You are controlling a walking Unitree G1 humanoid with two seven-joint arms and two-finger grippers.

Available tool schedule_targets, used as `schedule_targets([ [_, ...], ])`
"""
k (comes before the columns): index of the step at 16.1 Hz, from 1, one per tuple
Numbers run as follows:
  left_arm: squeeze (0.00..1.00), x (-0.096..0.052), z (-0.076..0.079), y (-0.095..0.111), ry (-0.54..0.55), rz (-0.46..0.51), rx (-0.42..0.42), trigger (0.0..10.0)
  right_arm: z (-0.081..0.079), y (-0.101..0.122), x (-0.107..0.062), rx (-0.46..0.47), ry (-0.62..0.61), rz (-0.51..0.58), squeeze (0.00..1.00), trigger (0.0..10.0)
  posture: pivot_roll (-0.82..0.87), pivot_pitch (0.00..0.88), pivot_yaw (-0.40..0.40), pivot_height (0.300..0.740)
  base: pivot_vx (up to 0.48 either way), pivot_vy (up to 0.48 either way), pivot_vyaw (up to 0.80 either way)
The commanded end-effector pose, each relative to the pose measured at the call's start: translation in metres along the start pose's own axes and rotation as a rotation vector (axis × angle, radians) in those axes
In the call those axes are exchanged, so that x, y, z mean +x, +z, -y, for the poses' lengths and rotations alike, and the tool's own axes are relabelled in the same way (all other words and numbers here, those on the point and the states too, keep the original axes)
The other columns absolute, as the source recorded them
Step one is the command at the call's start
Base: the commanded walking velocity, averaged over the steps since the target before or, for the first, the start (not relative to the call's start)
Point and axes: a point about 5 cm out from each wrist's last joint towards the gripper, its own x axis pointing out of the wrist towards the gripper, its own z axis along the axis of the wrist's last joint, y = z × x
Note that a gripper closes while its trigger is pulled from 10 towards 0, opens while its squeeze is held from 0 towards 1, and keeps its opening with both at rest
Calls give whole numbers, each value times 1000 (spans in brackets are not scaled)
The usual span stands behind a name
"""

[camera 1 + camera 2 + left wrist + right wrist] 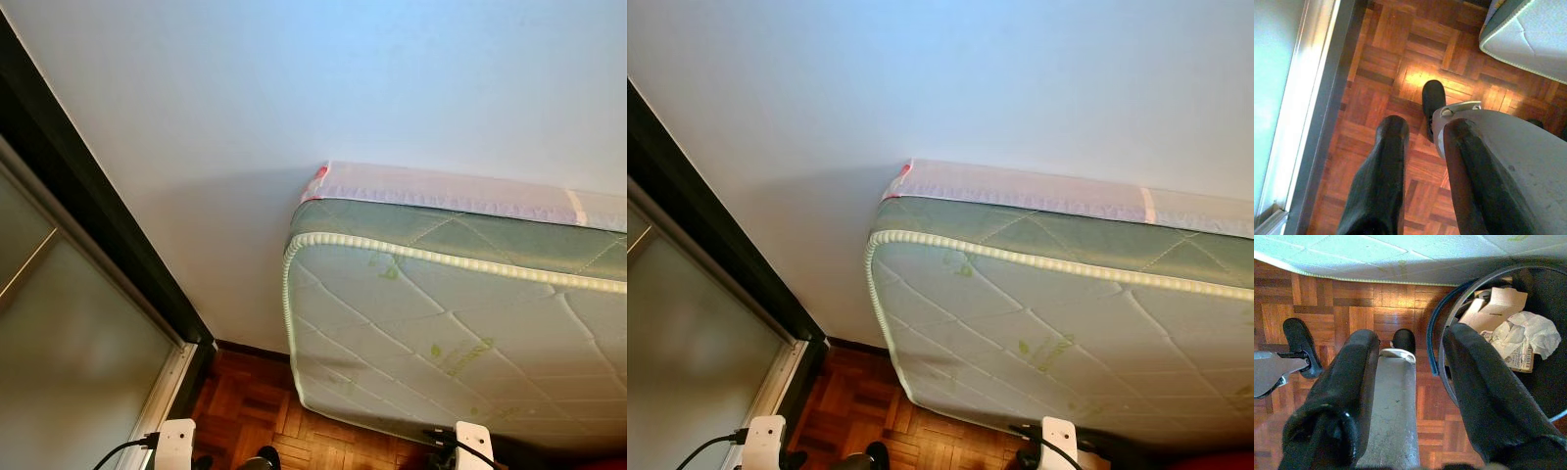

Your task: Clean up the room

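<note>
Sliding door: a dark-framed frosted-glass sliding door (pixel 69 333) fills the lower left of the head view, its pale metal track running down to the floor.
Wall: a plain white wall (pixel 294 88) spans the upper frame, from the door across to the right edge.
Floor: reddish-brown wooden parquet floor (pixel 1391 58) shows at the bottom centre of the head view and under both wrist cameras.
Left gripper: the left gripper (pixel 1420 171) hangs low over the parquet near the door track, its two black fingers spread apart and holding nothing.
Mattress: a pale green quilted mattress with a beaded white edge (pixel 460 323) stands tilted against the wall in the right half of the head view, its lower edge close to the floor.
Right gripper: the right gripper (pixel 1410 382) hangs over the floor with its fingers wide apart and empty.
Bin: a round black waste bin (pixel 1547 293) sits at the right of the right wrist view, just beside the mattress edge.
Rubbish: crumpled white paper and a folded piece of cardboard (pixel 1513 328) lie inside the bin.
Handling: the paper and cardboard look light, soft and easily crushed, so a gentle pinch would do. The bin is probably stiff and light, best gripped at its rim. The mattress seems too bulky for one gripper.
</note>
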Motion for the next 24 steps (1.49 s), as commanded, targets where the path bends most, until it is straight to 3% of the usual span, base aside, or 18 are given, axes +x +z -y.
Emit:
schedule_targets([
  [1, 0, -22, -3, -67, 7, -206, -41, 10000, -2, 16, 2, 0, 21, 55, 0, 10000, -21, 0, -1, 740, 0, 0, 0],
  [3, 0, -22, -3, -69, 18, -217, -39, 10000, 0, 18, 2, 112, -9, 68, 0, 10000, -19, 0, -8, 740, 0, 0, 0],
  [5, 0, -23, -3, -70, 23, -216, -41, 10000, -1, 22, 3, 156, -16, 80, 0, 10000, -5, 0, -13, 740, 0, 0, 0],
  [7, 0, -24, -3, -74, 42, -216, -64, 10000, -8, 18, 4, 104, -11, 36, 0, 10000, -10, 0, -4, 740, 0, 0, 0],
  [12, 0, -26, -5, -77, 45, -226, -58, 10000, -15, 16, 5, 109, -2, 10, 0, 10000, 4, 0, -2, 740, 0, 0, 0],
  [18, 0, -26, -6, -77, 41, -228, -46, 10000, -16, 16, 5, 85, 16, 1, 0, 10000, 9, 13, 2, 740, 0, 0, 0],
  [24, 0, -26, -5, -78, 41, -231, -42, 10000, -14, 15, 5, 86, 13, 2, 0, 10000, 10, 0, -5, 740, -276, 0, 0],
])
